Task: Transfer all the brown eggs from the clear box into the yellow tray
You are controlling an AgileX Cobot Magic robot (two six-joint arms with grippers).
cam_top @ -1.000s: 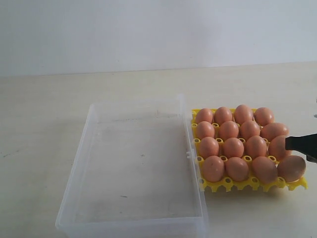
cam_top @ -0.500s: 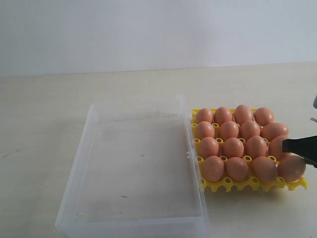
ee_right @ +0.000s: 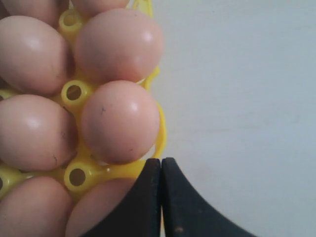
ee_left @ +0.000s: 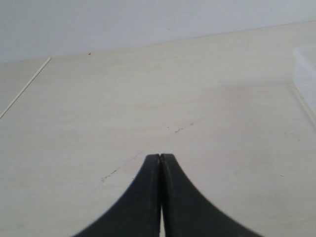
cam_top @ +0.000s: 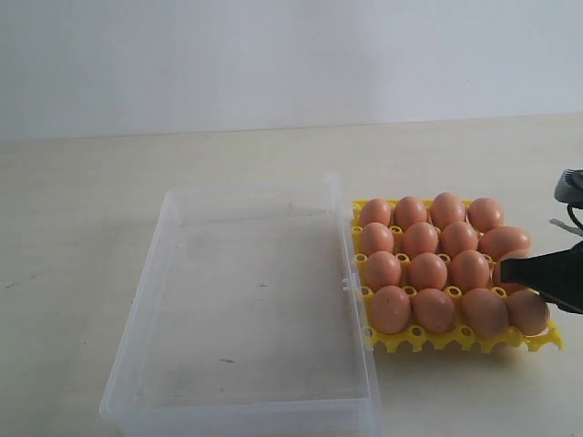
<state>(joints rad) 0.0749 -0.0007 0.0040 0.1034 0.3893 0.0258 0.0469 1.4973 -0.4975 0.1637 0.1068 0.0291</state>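
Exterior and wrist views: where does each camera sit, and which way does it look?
Exterior view: off the arms, looking across the table at the clear box and the yellow tray of brown eggs; the right gripper's tip shows.
Left wrist view: on the left arm, looking past the shut left gripper over bare table.
Right wrist view: on the right arm, looking past the shut right gripper at eggs by the tray's edge.
Shared: exterior and right wrist show tray, eggs, right gripper.
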